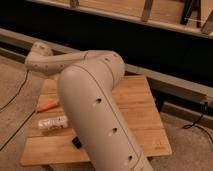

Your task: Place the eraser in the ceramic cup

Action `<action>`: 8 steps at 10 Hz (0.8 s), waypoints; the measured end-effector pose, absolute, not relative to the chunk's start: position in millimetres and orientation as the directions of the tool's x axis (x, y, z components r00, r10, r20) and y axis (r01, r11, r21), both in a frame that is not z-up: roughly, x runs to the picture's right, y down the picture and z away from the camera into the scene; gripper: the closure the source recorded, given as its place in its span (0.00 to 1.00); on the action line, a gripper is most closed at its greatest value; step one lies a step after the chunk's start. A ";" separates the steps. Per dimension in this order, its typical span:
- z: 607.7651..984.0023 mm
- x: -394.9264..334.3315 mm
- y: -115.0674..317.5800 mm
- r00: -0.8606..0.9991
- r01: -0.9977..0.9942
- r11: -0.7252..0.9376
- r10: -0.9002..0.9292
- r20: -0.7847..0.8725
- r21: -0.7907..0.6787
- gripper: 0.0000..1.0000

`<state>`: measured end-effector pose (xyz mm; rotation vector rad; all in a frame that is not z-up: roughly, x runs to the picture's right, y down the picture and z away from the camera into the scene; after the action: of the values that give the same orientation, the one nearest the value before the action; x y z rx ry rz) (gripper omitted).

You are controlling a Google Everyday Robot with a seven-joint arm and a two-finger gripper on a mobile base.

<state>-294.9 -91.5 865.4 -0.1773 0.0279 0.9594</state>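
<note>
My large pale arm (pixel 95 115) fills the middle of the camera view, rising from the bottom edge and bending left to a joint (pixel 39 56) over the back left of the wooden table (pixel 142 117). My gripper is not in view; it is hidden behind the arm or out of the picture. The eraser and the ceramic cup are hidden or out of view.
On the table's left part lie an orange tool (pixel 47 105), a clear bottle on its side (pixel 53 123) and a small black object (pixel 76 142) by the arm. A dark wall with a metal rail (pixel 175 85) runs behind the table. Cables (pixel 15 97) lie on the floor.
</note>
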 end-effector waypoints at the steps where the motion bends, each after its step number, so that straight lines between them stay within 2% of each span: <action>1: 864.1 -298.3 -96.6 0.576 -0.815 0.563 0.812 -0.097 -0.136 1.00; 8: 879.0 -287.5 -99.4 0.569 -0.822 0.556 0.812 -0.129 -0.122 1.00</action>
<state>-287.5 -99.4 879.0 -0.1760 0.0604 0.9653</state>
